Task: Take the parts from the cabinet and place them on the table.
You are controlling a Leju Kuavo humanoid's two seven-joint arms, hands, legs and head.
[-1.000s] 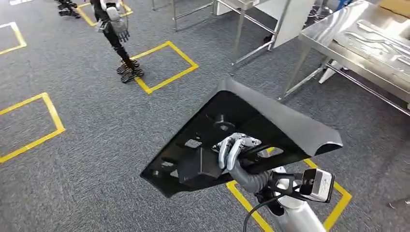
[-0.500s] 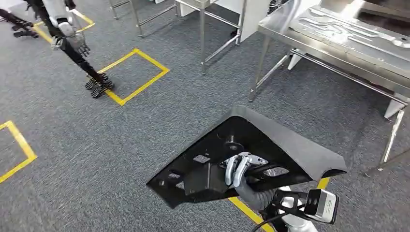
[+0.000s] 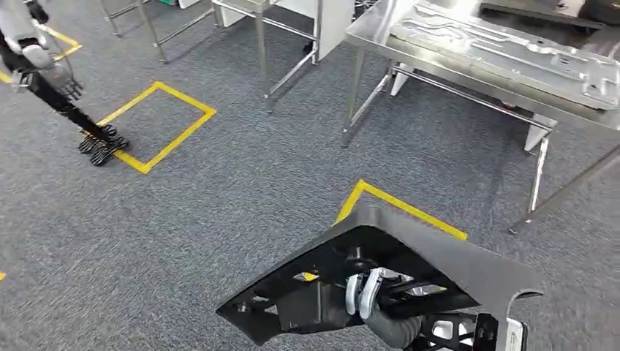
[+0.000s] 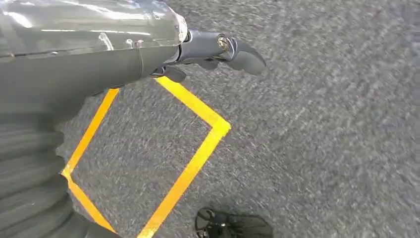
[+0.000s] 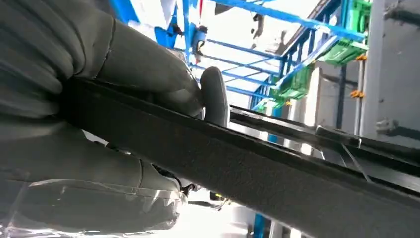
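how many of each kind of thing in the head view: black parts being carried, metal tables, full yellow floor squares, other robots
black part, held by the right hand: 1
metal tables: 3
full yellow floor squares: 1
other robots: 1
total: 6

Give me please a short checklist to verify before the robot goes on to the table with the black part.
1. Hold on the part: ok. The right hand holds the black part from below, fingers wrapped over a bar on its underside.
2. Free hand: ok. The left hand hangs over the carpet and holds nothing.
3. Table in sight: ok. The metal table stands ahead to the right.
4. Free space on the table: cannot tell. A pressed metal panel already covers much of the visible top.
5. Path: ok. Bare grey carpet with yellow tape lies between the robot and the table.
6. Other robot: ok, far to the left.
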